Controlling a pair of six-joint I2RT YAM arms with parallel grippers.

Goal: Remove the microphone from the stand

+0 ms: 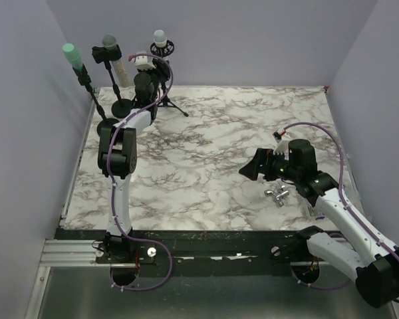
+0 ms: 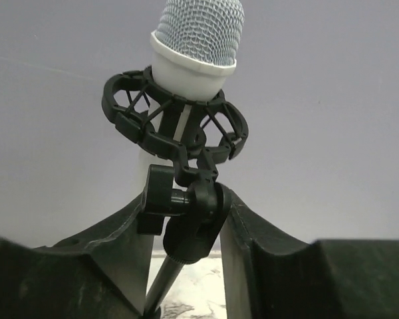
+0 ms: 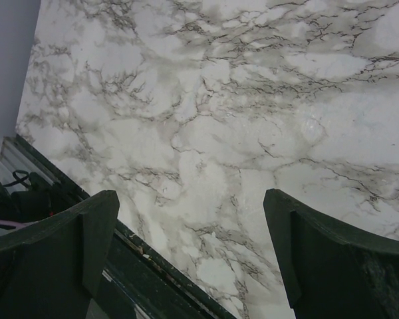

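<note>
The microphone [image 2: 198,40] gets its grille top chopped by the frame edge in the left wrist view, and the stand [image 2: 161,282] pole vanishes low down between the left gripper [image 2: 186,203] fingers [image 2: 86,266]. From above, the small metal thing [image 1: 277,193] by the right arm [image 1: 339,212] looks like a tap.

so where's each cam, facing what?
Top external: above, behind the bases, down onto the table; left arm and right arm show.
Left wrist: below the microphone, looking up; left end effector flanks its stand.
Right wrist: down at table's near edge; right end effector open.
Shared: top external and left wrist both show the microphone.
</note>
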